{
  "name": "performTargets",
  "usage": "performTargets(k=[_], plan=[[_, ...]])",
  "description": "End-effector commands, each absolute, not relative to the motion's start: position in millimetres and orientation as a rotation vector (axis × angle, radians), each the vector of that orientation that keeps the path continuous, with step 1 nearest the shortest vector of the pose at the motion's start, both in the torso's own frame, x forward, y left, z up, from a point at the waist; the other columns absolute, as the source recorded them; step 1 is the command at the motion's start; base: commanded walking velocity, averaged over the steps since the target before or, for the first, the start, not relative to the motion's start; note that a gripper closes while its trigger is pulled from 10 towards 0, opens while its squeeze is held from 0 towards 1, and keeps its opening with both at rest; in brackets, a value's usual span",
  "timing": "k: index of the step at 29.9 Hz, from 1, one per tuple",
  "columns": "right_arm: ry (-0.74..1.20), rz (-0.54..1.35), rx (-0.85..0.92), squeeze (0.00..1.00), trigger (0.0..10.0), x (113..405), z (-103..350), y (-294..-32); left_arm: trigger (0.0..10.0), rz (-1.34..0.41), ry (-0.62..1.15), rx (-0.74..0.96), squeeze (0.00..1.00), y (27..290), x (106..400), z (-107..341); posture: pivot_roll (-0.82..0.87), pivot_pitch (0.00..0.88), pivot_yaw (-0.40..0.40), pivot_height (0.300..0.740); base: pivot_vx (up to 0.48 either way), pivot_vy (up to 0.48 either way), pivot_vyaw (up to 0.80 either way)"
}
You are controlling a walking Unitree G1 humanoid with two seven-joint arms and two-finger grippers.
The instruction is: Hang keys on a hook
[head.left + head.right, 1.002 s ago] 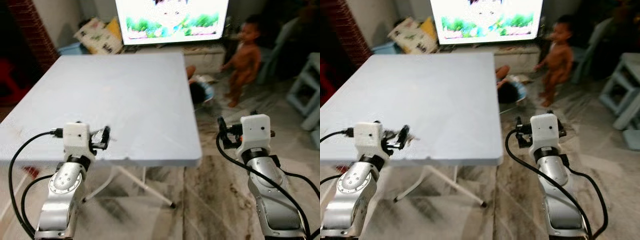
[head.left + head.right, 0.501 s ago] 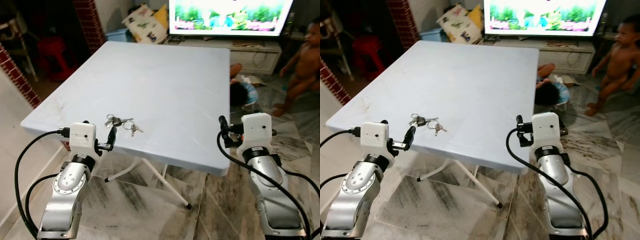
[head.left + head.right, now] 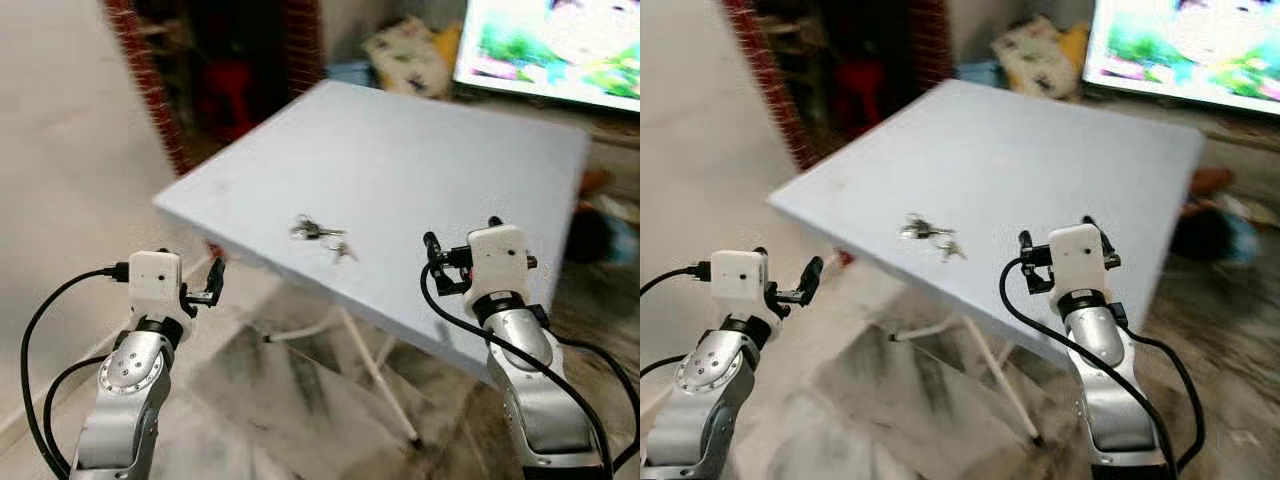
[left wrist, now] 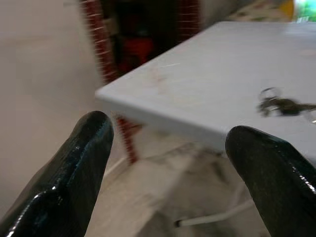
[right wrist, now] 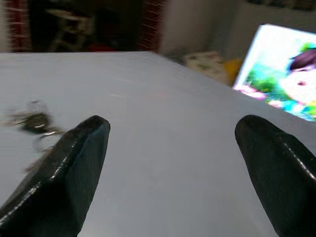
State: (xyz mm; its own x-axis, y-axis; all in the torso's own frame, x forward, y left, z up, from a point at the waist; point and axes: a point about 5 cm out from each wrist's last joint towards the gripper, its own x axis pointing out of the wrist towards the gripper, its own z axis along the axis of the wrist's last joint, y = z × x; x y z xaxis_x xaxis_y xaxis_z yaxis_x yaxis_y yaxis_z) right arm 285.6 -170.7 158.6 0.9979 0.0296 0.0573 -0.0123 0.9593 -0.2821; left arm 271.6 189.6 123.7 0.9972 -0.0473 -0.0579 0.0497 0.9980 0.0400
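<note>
Nearest to me, the left gripper (image 3: pixel 214 281) hangs over the marble floor (image 3: pixel 280 400), off the near corner of the table (image 3: pixel 420 170) and apart from it. In its wrist view the two black fingers (image 4: pixel 74 173) stand wide apart with nothing between them, the table's corner showing in the gap. The right gripper (image 3: pixel 432 262) is raised well above the table's near edge; its fingers (image 5: pixel 59 168) are likewise spread, holding nothing, and point across the pale tabletop.

The keys (image 3: pixel 320 234) lie flat on the table, a short way in from its near edge, between the two grippers and a little beyond both, touching neither. They look like a bunch on a ring with a smaller bunch just beside it, though the blur keeps me from being sure of that.

Past the table's far left corner stands a red brick pillar (image 3: pixel 150 85) beside a dark opening. Beyond the far edge a patterned cushion (image 3: pixel 410 55) leans by a lit screen (image 3: pixel 555 45).
</note>
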Motion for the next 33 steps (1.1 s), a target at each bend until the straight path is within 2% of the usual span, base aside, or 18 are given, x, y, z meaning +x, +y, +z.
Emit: performTargets(k=[1, 15, 33], plan=[[-0.080, 0.009, -0.285, 0.00, 10.0, 285.5, 163.2, -173.3, 10.0, -0.063, 0.040, 0.039, 0.00, 187.5, 272.6, 128.6, -0.03, 0.000, 0.052, 0.740, 0.000, 0.000, 0.00], [-0.086, 0.020, -0.286, 0.00, 10.0, 283.6, 163.9, -172.7, 10.0, -0.067, 0.058, 0.005, 0.00, 187.3, 271.6, 124.8, -0.04, 0.000, 0.049, 0.740, 0.000, 0.000, 0.00], [-0.090, 0.039, -0.300, 0.00, 10.0, 284.4, 165.2, -171.3, 10.0, -0.061, 0.061, -0.015, 0.00, 186.9, 270.8, 122.8, -0.04, 0.000, 0.043, 0.740, 0.000, -0.323, 0.00]])
